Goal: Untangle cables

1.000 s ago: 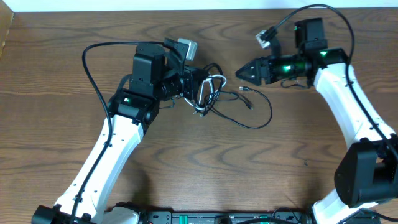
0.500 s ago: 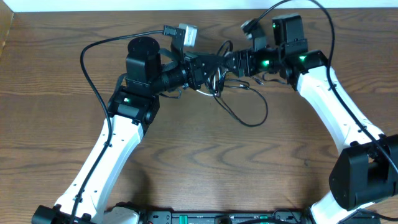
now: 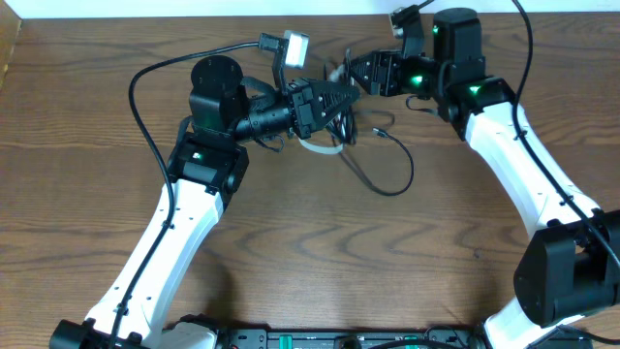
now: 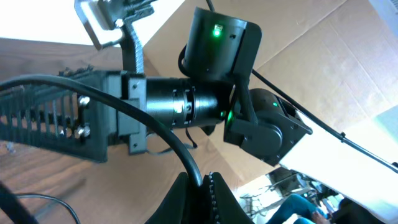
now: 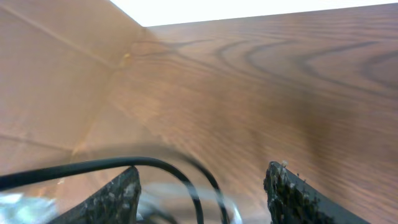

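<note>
Both arms had swung toward the table's (image 3: 291, 252) far edge, the left gripper (image 3: 334, 97) clenched on the cables (image 3: 329, 141) trailing nearward, the right gripper (image 3: 352, 74) spread open tip-to-tip beside it.

Cables (image 3: 341, 136) on table's (image 3: 320, 254) far half

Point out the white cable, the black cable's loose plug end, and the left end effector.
white cable (image 3: 312, 146): overhead view, on its pale curved stretch.
black cable's plug end (image 3: 381, 133): overhead view, on the small plug tip.
left end effector (image 3: 344, 95): overhead view, midway between its fingertips.
</note>
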Motion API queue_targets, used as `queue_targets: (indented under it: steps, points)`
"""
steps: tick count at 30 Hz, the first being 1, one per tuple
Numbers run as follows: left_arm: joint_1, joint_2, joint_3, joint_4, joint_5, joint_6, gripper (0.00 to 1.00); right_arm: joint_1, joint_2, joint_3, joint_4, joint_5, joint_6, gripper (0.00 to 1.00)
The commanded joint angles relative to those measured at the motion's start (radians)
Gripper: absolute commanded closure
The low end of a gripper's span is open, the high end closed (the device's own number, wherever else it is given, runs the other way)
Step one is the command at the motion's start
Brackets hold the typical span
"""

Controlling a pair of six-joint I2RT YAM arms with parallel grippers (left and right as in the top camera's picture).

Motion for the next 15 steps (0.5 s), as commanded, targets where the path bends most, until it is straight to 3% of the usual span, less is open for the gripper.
queue_targets:
  steps: [1, 8, 15]
  points:
    - [-0.001, -0.014, 0.003, 0.008, 0.032, -0.012, 0.93, -0.016, -0.028, -0.001, 0.002, -0.162, 0.035, 0.39]
    - [-0.002, -0.014, 0.003, 0.012, 0.026, -0.013, 0.93, -0.002, -0.028, -0.001, -0.067, -0.178, -0.028, 0.36]
    - [-0.002, -0.014, 0.004, 0.077, 0.034, -0.069, 0.93, 0.039, -0.028, -0.001, -0.141, 0.014, -0.023, 0.35]
